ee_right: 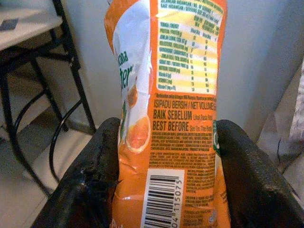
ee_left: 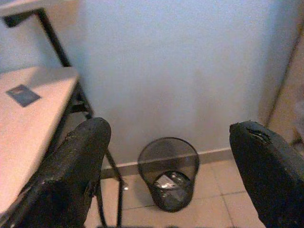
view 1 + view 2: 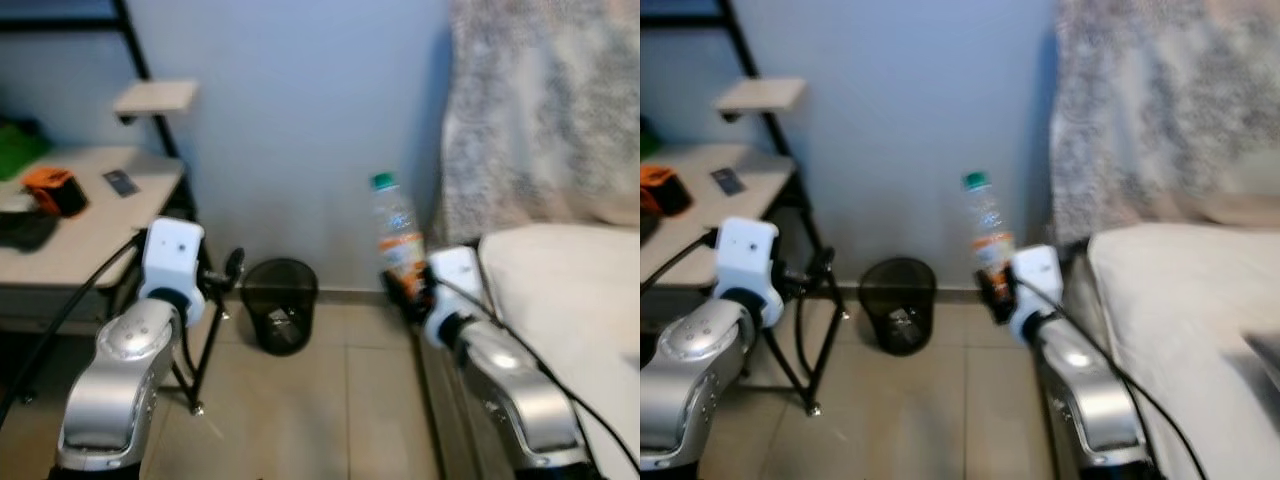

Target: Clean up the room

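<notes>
My right gripper [image 3: 408, 285] is shut on a clear plastic bottle [image 3: 396, 235] with a green cap and an orange label, held upright beside the bed. In the right wrist view the bottle's label [image 1: 178, 118] sits squeezed between the two black fingers [image 1: 92, 175]. A black mesh wastebasket [image 3: 280, 303] with some trash inside stands on the tiled floor against the blue wall, to the left of the bottle. My left gripper [image 2: 171, 171] is open, raised near the table's edge, and points nearly level toward the wall.
A light table [image 3: 90, 225] with black legs stands at the left, holding an orange-and-black object [image 3: 55, 190] and a small dark card [image 3: 122, 183]. A small shelf [image 3: 155, 97] hangs above. A bed with a white mattress [image 3: 570, 300] and a patterned curtain behind it is at the right.
</notes>
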Motion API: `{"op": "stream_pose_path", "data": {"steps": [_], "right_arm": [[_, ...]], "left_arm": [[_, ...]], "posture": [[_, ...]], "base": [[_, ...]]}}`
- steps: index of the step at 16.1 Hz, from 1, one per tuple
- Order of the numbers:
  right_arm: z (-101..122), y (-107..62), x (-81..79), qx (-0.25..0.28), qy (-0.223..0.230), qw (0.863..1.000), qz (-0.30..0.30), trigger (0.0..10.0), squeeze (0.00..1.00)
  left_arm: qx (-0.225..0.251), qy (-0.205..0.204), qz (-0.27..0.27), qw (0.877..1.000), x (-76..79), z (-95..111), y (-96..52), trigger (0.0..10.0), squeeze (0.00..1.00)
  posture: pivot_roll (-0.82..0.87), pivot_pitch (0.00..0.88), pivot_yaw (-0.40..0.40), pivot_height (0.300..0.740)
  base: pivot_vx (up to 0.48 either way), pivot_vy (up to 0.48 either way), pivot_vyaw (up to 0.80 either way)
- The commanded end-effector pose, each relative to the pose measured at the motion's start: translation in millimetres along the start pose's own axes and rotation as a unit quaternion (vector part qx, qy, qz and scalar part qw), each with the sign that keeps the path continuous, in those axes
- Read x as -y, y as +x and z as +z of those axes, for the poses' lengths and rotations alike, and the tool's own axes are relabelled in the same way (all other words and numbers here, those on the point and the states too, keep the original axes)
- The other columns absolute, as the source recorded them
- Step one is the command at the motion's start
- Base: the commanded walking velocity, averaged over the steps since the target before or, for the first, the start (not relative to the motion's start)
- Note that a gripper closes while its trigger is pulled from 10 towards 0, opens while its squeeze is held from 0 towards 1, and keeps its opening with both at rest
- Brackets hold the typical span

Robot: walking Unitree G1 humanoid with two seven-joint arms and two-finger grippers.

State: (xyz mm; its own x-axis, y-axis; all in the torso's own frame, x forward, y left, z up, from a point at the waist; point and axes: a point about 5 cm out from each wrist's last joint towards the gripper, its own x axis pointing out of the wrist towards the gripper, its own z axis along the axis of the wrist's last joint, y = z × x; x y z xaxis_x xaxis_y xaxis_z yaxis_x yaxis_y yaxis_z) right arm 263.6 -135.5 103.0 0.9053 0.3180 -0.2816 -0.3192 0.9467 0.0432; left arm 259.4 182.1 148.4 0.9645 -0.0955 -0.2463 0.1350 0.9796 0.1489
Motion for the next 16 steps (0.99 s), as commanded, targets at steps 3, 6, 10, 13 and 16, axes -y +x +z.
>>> {"op": "stream_pose_path", "data": {"steps": [3, 6, 10, 13, 16], "right_arm": [[5.2, 4.4, -5.1, 0.006, 0.01, 1.0, 0.002, 10.0, 0.0], [5.6, 4.3, -3.9, 0.007, 0.003, 1.0, 0.002, 10.0, 0.0], [6.3, 5.1, -5.7, 0.006, -0.001, 1.0, 0.007, 10.0, 0.0], [6.2, 5.5, -7.3, 0.005, -0.001, 1.0, 0.009, 10.0, 0.0], [7.0, 6.0, -7.5, 0.006, -0.002, 1.0, 0.01, 10.0, 0.0]], "left_arm": [[0.004, 0.014, 0.011, 1.0, -7.2, 3.3, 0.9, 10.0, 0.0], [0.004, 0.014, 0.009, 1.0, -6.1, 3.3, 1.4, 10.0, 0.0], [0.004, 0.013, 0.007, 1.0, -6.1, 4.0, 2.9, 10.0, 0.0], [0.005, 0.014, 0.008, 1.0, -5.8, 4.5, 4.1, 10.0, 0.0], [0.006, 0.013, 0.006, 1.0, -5.1, 4.9, 4.9, 10.0, 0.0]], "posture": [[-0.05, 0.0, 0.027, 0.74], [-0.04, 0.0, 0.026, 0.74], [-0.04, 0.0, 0.027, 0.74], [-0.04, 0.0, 0.024, 0.74], [-0.05, 0.0, 0.025, 0.74]], "base": [[0.273, 0.0, 0.0], [0.268, 0.0, 0.0], [0.266, 0.0, 0.0], [0.266, 0.0, 0.0], [0.27, 0.0, 0.0]]}}
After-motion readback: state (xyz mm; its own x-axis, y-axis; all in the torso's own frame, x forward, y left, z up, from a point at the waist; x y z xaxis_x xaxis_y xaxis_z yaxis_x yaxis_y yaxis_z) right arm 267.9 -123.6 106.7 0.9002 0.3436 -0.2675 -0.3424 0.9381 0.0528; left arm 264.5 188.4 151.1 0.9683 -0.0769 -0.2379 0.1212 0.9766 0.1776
